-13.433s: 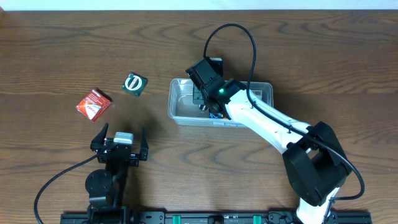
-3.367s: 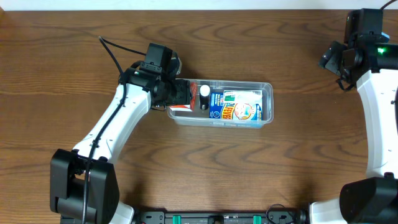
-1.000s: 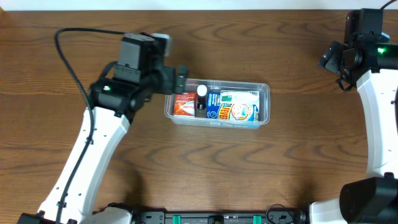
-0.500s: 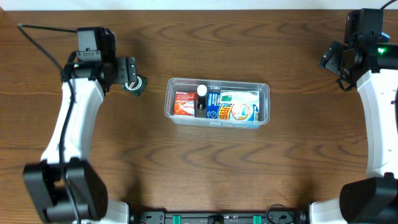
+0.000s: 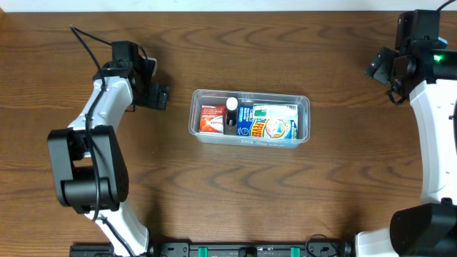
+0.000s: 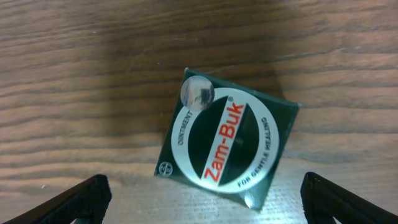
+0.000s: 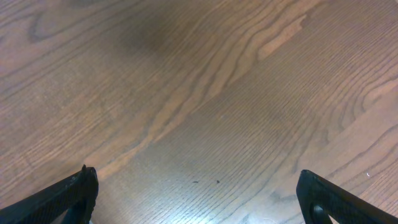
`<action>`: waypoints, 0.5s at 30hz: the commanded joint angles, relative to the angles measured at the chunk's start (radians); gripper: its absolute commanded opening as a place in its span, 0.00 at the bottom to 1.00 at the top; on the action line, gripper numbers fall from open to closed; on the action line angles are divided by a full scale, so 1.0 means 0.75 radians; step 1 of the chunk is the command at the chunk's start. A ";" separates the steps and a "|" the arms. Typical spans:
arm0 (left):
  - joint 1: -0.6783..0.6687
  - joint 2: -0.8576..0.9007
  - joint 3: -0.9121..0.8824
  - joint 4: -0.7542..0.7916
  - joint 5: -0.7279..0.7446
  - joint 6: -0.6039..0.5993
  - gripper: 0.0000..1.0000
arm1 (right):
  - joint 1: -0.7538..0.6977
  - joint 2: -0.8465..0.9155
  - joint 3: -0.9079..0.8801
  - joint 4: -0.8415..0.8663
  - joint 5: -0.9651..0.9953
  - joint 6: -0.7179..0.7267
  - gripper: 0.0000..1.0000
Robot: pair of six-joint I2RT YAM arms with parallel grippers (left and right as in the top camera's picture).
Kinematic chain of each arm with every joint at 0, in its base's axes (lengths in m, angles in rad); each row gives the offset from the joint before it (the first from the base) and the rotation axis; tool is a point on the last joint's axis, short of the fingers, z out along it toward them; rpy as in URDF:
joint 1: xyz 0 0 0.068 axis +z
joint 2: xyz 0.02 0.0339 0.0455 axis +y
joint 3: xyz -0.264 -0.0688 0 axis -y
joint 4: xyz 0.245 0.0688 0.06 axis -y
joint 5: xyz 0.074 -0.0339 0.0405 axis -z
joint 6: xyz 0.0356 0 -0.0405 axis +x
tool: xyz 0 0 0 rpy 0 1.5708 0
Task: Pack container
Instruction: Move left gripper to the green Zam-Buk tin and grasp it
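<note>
Container [image 5: 304,121], clear and shallow, lying lengthwise near the middle of the worktop [image 5: 235,203]; inside it, from its left end, a red packet [image 5: 210,120], a small dark bottle with a white cap [image 5: 231,106] and a larger blue-and-green packet [image 5: 273,121], side by side and filling most of the floor; little bare floor shows beyond them.

To the left of the container and apart from it, the left pincer [image 5: 156,96], its jaws spread wide; a second ago it stood at the container's left end, just beside the red packet, and it has since swung away to this spot; in the left wrist view a dark green square packet marked Zam-Buk [image 6: 227,146] lies flat on the wood between the two dark fingertips, neither of which touches it; in the overhead view the pincer hides this packet.

Reading of the change: the red packet counts as packed, and the green packet appears to be the next, perhaps last, thing to go in; the step in hand is the approach to it, the grasp not yet made.

Right pincer [image 7: 199,199], at the far right edge of the worktop, unmoved over the last seconds; jaws spread, only bare wood below.
</note>
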 commanded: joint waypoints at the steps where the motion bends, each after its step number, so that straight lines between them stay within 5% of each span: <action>1: 0.000 0.043 0.019 0.010 0.014 0.038 0.98 | -0.013 0.006 0.001 -0.002 0.014 -0.005 0.99; 15: -0.001 0.094 0.019 0.107 0.020 0.109 0.98 | -0.013 0.006 0.001 -0.002 0.014 -0.005 0.99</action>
